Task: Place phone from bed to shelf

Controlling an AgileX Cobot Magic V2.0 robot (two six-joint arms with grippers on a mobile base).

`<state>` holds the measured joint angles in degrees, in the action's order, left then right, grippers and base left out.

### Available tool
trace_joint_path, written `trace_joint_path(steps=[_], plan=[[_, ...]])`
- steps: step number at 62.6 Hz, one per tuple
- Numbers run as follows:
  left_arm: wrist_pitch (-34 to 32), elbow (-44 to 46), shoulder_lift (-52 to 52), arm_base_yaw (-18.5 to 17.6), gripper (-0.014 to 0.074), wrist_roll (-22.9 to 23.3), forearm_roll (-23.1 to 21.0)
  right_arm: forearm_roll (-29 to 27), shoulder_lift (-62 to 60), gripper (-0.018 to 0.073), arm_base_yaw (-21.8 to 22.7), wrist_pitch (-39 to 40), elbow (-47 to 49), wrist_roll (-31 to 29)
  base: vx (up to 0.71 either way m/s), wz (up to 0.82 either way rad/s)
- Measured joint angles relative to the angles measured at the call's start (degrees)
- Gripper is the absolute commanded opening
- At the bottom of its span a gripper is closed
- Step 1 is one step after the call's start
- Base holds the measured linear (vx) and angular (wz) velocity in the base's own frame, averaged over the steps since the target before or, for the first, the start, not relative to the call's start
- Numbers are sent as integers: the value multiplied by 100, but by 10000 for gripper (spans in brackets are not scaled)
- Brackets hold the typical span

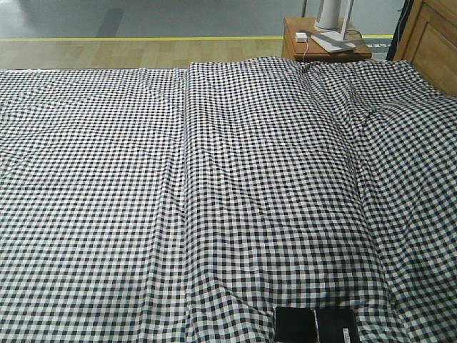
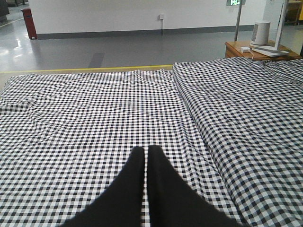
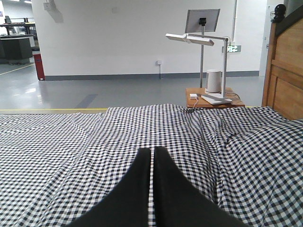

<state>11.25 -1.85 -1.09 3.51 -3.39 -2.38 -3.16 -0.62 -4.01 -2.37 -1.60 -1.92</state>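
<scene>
The phone [image 1: 315,324] is a thin glossy black slab with a crease across its middle, lying flat on the bed [image 1: 214,186] at the bottom edge of the front view, right of centre. The bed's black-and-white check bedding fills all three views. My left gripper [image 2: 146,150] hangs shut above the bedding with nothing between its black fingers. In its own wrist view my right gripper [image 3: 152,150] is likewise shut and empty over the bed [image 3: 156,127]. Neither wrist view shows the phone. The shelf is out of view.
A reddish-brown bedside table [image 1: 325,44] stands past the bed's far right corner, carrying a white lamp base [image 1: 332,39] and a white cylinder [image 3: 213,81]. The wooden headboard [image 3: 286,71] rises at the right. Grey floor with a yellow line [image 1: 143,38] lies beyond.
</scene>
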Motion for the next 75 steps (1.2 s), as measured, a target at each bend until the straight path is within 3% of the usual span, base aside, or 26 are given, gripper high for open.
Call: trace_joint_path(steps=[62,75], plan=[[0,0,0,0,1,0,0,0,0,-5,0,21,0,-5,0,0],[0,0,0,0,1,0,0,0,0,-5,0,1134,0,-5,0,0]])
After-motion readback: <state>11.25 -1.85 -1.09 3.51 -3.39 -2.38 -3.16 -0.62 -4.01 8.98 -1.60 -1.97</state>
